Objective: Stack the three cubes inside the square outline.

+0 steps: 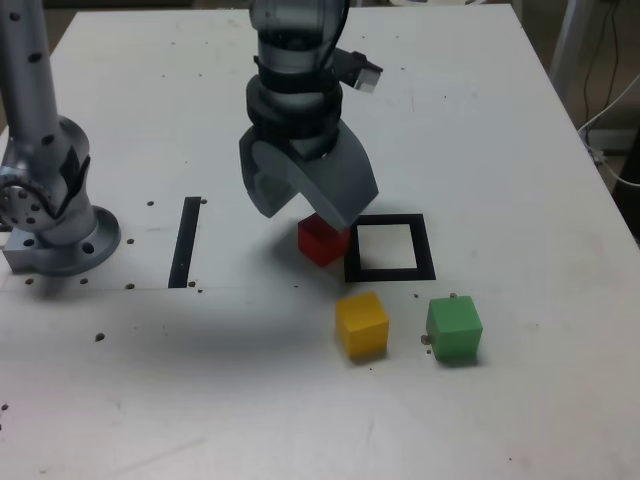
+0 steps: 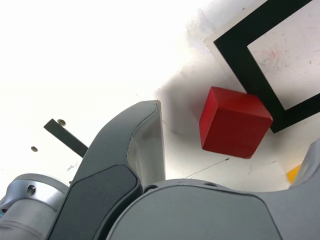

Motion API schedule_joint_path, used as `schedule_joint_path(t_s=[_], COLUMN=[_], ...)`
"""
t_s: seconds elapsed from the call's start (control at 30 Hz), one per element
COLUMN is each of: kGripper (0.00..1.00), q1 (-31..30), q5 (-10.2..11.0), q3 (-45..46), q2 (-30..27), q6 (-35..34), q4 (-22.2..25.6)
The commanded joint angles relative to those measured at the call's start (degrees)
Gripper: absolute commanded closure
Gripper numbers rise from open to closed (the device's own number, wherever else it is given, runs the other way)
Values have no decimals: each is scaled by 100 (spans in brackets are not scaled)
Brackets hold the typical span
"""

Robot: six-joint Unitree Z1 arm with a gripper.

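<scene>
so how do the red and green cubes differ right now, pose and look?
Red cube is red; green cube is green. In the exterior view, red is partly hidden by the gripper, green fully visible. Red sits beside the square outline's border, green farther off it. Both: matte, on the table, outside the outline.

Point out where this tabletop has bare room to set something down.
Bare patches: between the black strip and the red cube; the square outline's white interior; the exterior view's right, beyond the green cube. Crowded: around the red cube, with the open gripper overhead and the yellow cube nearby.
</scene>
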Motion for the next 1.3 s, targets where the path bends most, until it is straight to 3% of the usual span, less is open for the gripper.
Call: schedule_joint_path(t_s=[0.0,0.2,0.33,0.43,0.6,0.7,1.27], kGripper=[1,5,13,28,65,75,78], q1=[-35,-104,-181,-219,-233,-233,-233], q5=[-29,-124,-165,-164,-143,-146,-167], q3=[-15,-54,-122,-170,-186,-188,-243], q2=[140,430,617,734,845,862,896], q6=[8,-1,-65,-176,-338,-358,-431], q4=[-72,-211,-220,-196,-199,-191,-84])
